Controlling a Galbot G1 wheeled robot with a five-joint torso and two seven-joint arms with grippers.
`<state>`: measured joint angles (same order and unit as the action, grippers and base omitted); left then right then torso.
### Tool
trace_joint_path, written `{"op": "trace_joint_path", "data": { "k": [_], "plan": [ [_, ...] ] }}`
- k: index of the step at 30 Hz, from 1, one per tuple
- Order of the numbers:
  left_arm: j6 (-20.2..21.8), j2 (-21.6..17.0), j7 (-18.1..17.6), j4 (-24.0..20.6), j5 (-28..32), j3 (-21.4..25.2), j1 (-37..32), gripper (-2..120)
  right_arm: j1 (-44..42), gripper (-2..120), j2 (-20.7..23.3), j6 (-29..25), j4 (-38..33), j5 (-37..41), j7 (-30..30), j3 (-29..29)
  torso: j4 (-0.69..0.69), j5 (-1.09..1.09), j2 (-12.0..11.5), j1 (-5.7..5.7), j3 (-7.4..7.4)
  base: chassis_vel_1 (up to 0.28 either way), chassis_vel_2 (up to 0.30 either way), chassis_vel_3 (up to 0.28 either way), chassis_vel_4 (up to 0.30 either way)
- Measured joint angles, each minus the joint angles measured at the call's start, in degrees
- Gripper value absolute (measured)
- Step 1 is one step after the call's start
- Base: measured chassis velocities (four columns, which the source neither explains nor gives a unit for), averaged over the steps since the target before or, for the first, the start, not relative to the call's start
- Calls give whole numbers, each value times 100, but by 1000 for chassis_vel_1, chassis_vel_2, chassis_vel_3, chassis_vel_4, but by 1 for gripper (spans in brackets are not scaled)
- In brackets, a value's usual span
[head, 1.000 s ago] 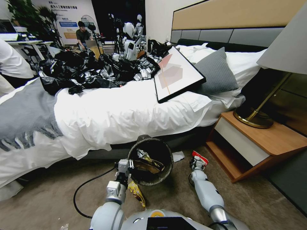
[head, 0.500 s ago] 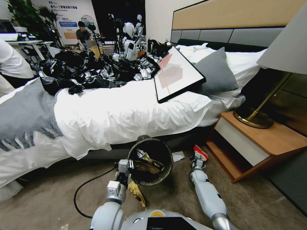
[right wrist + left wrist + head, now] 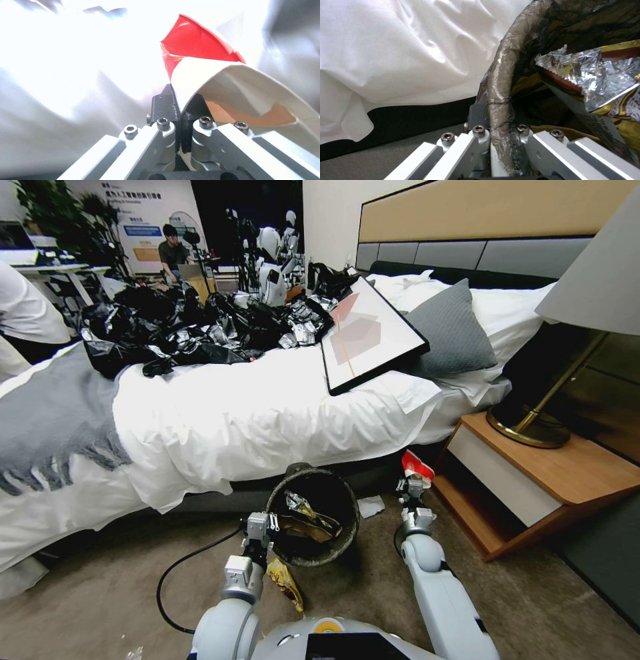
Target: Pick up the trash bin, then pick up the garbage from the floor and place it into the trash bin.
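Left pincer (image 3: 265, 527): pinched on the near-left rim of the trash bin (image 3: 347, 543), one finger (image 3: 480, 117) outside the bag-wrapped lip and the other inside (the left wrist view shows the lip squeezed between them).
Trash bin: on the floor (image 3: 100, 593) just in front of the bed (image 3: 267, 420), mouth tilted toward the robot; a silver-and-gold foil wrapper (image 3: 300, 505) and brown paper lie inside.
Yellow snack wrapper (image 3: 285, 582): on the floor at the bin's near side, just beside the left arm.
White paper (image 3: 371, 506): flat on the floor between the bin and the right arm, close to the bed's lower edge.
Right pincer (image 3: 413, 486): pressed together on the red-and-white carton (image 3: 417, 465), held clear of the floor, right of the bin and near the left front corner of the nightstand (image 3: 553, 473).
Carton in the right wrist view: red face (image 3: 196, 45) up, white flap curling past the fingers (image 3: 165, 105).
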<state>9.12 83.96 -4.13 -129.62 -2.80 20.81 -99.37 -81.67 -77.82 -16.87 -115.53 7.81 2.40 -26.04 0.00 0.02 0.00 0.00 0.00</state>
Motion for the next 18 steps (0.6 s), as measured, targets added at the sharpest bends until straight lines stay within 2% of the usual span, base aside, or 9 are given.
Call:
{"op": "trace_joint_path", "data": {
  "k": [5,9,18],
  "plan": [
    [8,-2,8,-17,-1,-50,0,0,-485,0,263,-409,-821,439,846,330,0,-3,0,0,0,0,0,0,0],
    [17,-6,11,-18,-10,-73,15,0,-763,0,483,-498,-1064,752,1213,700,0,-3,0,0,0,0,0,0,0],
    [63,-21,23,-20,-2,-119,61,0,-963,0,1007,-485,-943,964,1625,1565,1,-2,0,0,0,0,0,0,0]
  ]
}}
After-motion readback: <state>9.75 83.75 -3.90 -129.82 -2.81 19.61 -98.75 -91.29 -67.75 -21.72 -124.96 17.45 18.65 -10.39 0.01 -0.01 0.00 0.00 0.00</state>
